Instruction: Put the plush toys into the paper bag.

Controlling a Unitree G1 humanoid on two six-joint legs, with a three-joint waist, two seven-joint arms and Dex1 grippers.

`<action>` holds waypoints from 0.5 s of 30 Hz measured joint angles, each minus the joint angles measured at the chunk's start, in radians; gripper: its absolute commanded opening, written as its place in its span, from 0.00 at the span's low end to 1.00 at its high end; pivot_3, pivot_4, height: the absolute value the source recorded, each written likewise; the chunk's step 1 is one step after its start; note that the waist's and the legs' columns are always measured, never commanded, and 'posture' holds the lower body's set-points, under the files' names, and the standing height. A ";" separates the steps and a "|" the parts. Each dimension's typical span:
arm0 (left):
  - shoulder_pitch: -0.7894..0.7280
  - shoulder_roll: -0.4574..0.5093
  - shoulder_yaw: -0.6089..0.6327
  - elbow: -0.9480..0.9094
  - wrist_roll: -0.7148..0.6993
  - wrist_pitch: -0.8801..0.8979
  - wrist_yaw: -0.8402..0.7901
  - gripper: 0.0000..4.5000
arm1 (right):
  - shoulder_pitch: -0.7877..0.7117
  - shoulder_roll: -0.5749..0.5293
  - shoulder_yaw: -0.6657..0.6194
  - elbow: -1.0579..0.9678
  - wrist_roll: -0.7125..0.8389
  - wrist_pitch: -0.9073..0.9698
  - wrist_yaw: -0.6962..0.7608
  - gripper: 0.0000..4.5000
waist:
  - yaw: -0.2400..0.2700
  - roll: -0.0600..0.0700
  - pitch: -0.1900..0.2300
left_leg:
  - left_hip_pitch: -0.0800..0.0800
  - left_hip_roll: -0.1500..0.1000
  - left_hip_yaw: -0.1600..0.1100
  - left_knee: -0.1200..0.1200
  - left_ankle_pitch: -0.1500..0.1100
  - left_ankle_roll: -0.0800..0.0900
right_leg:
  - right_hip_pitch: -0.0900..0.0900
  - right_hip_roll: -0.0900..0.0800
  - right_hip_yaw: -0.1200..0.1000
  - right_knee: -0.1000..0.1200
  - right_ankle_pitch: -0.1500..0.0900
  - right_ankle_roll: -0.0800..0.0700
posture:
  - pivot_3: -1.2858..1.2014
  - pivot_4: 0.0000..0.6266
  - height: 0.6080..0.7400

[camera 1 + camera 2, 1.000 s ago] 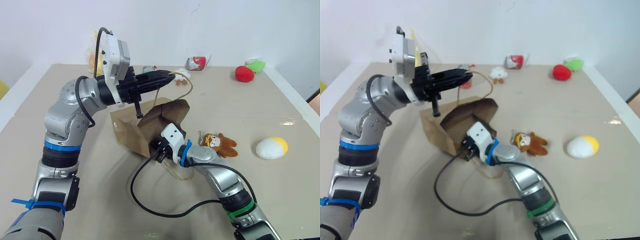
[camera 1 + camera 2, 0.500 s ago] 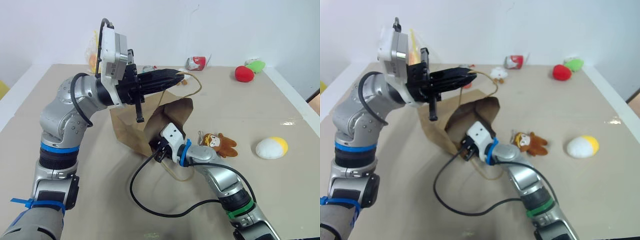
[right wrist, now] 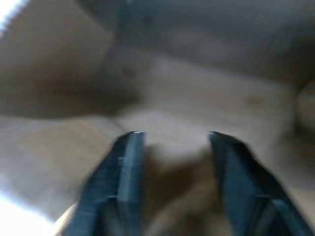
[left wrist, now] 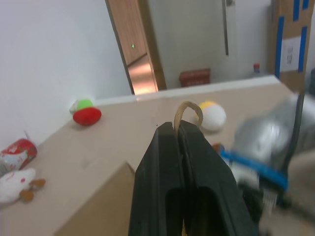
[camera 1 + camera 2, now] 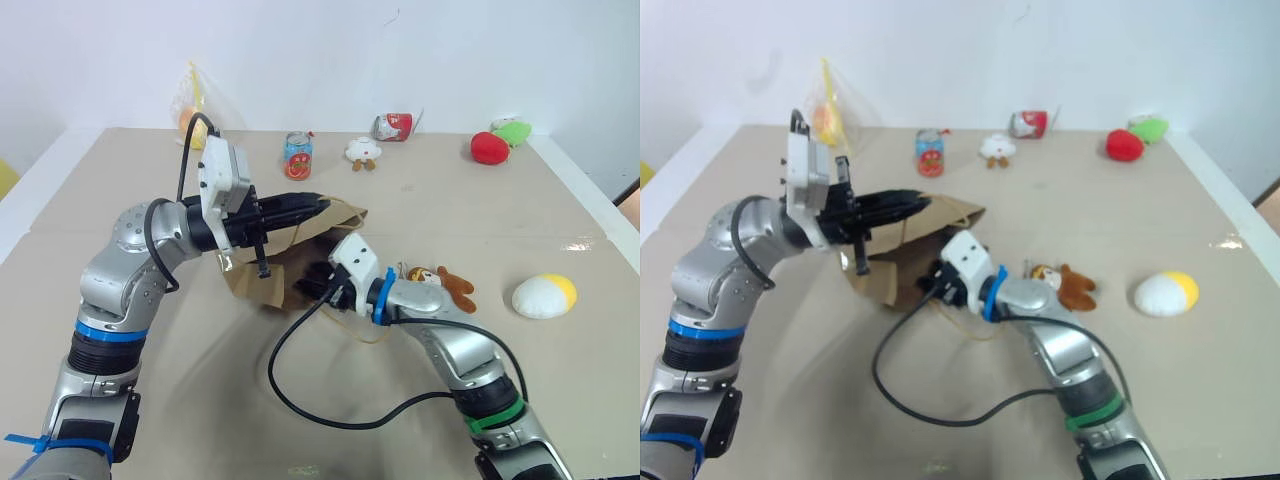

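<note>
Paper bag (image 5: pixel 290 262) now sagged low on the surface; its mouth had stood taller. Left gripper (image 5: pixel 318 201) has dropped, jaws clamped on a handle (image 4: pixel 188 110). Right gripper (image 3: pixel 170 142) at the mouth, jaws just spread, empty. Monkey (image 5: pixel 440 285) and egg plush (image 5: pixel 543 295) still outside: nothing bagged.

We see the brown paper bag (image 5: pixel 290 262) lying slumped on the bench (image 5: pixel 560 370), its mouth toward the right, one tan cord handle (image 4: pixel 187 109) pinched up at its top edge. The brown monkey plush (image 5: pixel 443 285) lies on its side just right of the bag. The white-and-yellow egg plush (image 5: pixel 543 295) rests farther right, well apart from both.
</note>
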 measured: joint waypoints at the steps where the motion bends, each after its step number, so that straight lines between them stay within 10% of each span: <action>1: 0.004 0.001 -0.001 0.000 0.004 -0.006 -0.005 0.00 | 0.001 -0.009 -0.012 -0.021 0.014 0.010 0.007 0.85 | 0.000 0.000 0.000 | 0.000 0.000 0.000 0.000 0.000 0.000 | 0.000 0.000 0.000 0.000 0.000 0.000 | 0.52 0.24 1.00; 3: 0.011 0.001 -0.004 0.002 0.014 -0.020 -0.012 0.00 | 0.005 -0.029 -0.045 -0.065 0.051 0.037 0.024 0.97 | 0.000 0.000 0.000 | 0.000 0.000 0.000 0.000 0.000 0.000 | 0.000 0.000 0.000 0.000 0.000 0.000 | 0.52 0.24 1.00; 15: 0.033 -0.003 -0.033 -0.017 0.020 -0.065 -0.060 0.00 | 0.215 -0.475 -0.621 -0.206 0.412 0.318 0.205 0.97 | 0.003 0.000 0.000 | 0.001 -0.001 -0.001 -0.001 0.000 0.000 | 0.001 0.000 0.000 -0.001 0.000 0.000 | 0.52 0.24 1.00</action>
